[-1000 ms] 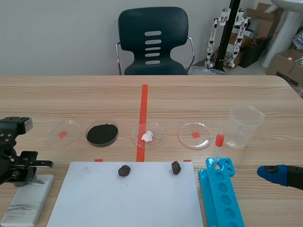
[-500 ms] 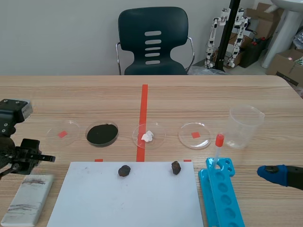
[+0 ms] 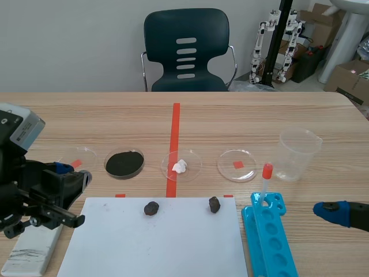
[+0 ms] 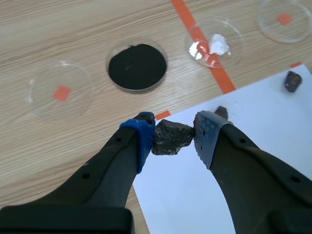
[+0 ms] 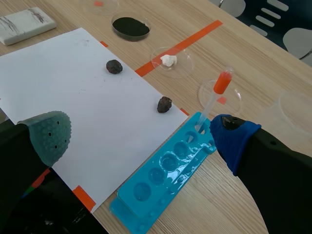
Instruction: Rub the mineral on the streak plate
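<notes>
In the scene view, the left gripper (image 3: 70,195) is hanging over the near left of the worktop (image 3: 277,115). It is just beside the white streak plate (image 3: 31,251), which is already carrying grey streaks. The right gripper (image 3: 331,212) is held high at the right side, well apart. Judging by this, the rubbing step is done. The next move is calling for the stone to be lowered onto the white sheet and set down.

In the left wrist view, the gripper is clamping the mineral (image 4: 170,138) between its pads, above the edge of the white sheet (image 4: 253,126). The mineral is showing as a dark grey-brown, lumpy, rough-faced stone. It is likely hard, and it could twist in the pads under pressure.

In the right wrist view, that gripper's jaws are standing wide apart, holding nothing. Beyond them the streak plate (image 5: 24,22) is lying far off.
</notes>
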Controlling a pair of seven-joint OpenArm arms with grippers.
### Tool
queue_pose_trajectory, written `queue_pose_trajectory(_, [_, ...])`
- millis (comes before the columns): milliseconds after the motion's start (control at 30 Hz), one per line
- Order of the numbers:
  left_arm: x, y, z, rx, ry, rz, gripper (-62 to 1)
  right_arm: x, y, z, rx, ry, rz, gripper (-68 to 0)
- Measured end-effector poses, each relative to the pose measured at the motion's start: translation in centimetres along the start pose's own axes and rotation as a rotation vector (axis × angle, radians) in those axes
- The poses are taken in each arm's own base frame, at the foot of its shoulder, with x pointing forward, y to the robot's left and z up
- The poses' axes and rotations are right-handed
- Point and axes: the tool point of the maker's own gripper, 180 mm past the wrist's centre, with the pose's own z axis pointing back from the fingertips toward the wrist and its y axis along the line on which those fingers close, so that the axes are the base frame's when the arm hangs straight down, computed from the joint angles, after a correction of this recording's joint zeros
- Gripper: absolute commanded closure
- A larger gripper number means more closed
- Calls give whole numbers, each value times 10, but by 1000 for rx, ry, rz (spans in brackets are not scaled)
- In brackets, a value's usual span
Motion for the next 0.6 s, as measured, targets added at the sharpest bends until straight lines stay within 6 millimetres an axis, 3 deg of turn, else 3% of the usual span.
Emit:
queue_pose_trajectory(267, [-11, -31, 28, -82, -20, -18, -98, 0, 0, 0, 0, 0, 0, -591])
queue_pose_trajectory(600, [-20, -48, 48, -114, -51, -116, -98, 0, 0, 0, 0, 0, 0, -591])
